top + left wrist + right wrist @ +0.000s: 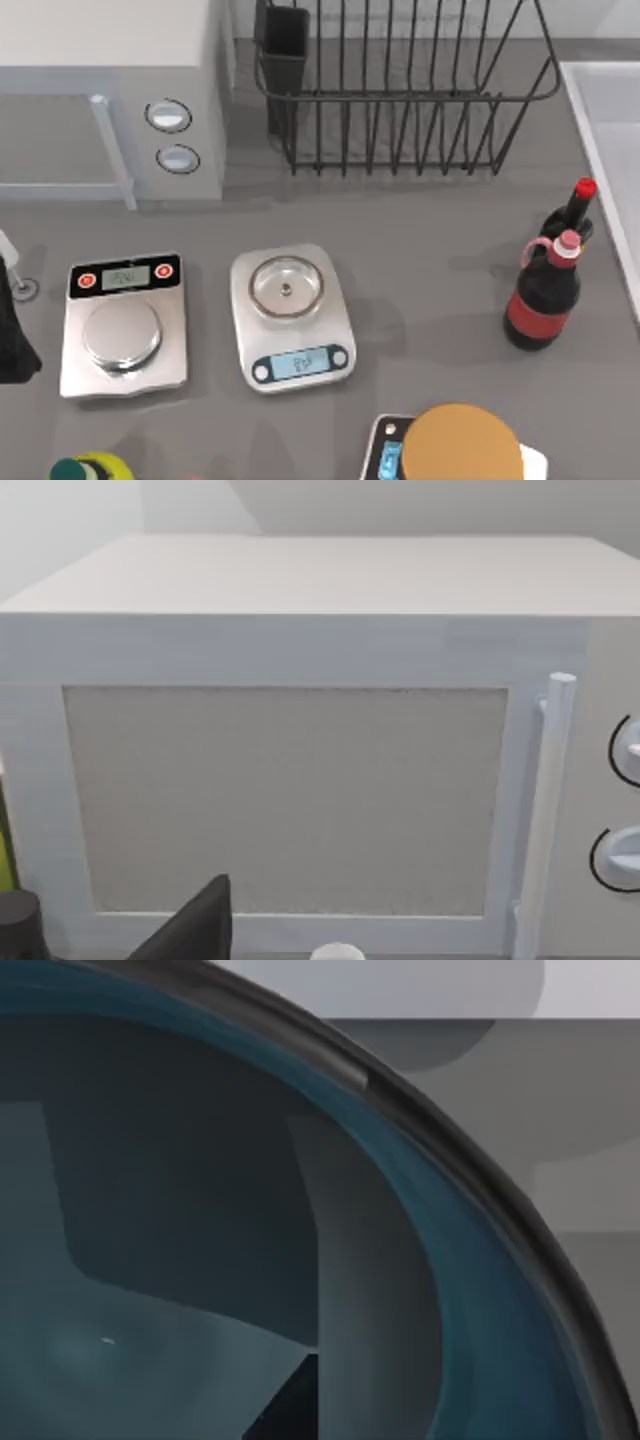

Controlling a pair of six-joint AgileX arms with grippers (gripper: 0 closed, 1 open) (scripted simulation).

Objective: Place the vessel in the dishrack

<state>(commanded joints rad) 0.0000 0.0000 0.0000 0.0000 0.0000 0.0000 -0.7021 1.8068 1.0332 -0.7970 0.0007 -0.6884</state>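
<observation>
My right wrist view looks from very close into a bowl (200, 1210) with a teal inside and a dark rim, and grey tabletop (590, 1140) lies beyond the rim. I cannot tell whether my right gripper is apart, together or clamped on the bowl.

The dishrack (400, 95) stands at the far edge of the tabletop, near the middle, with its dark utensil cup (285, 50) at its left corner. No bowl lies among its bars. Just left of it is a white microwave (110, 90), door shut.

My left arm (12, 335) sits at the left edge of the tabletop. Its wrist view faces the microwave door, and a dark part of my left gripper (195, 930) pokes in low. I cannot tell whether that gripper is apart or together.

In front of the microwave lie a silver scale (122, 325) and, to its right, a white scale (292, 318). At the right stands a dark bottle (543, 295) with a red label, and a red-capped bottle (575, 205) is just behind it. At the near edge a round tan disc (462, 447) covers part of a third scale (385, 450).
</observation>
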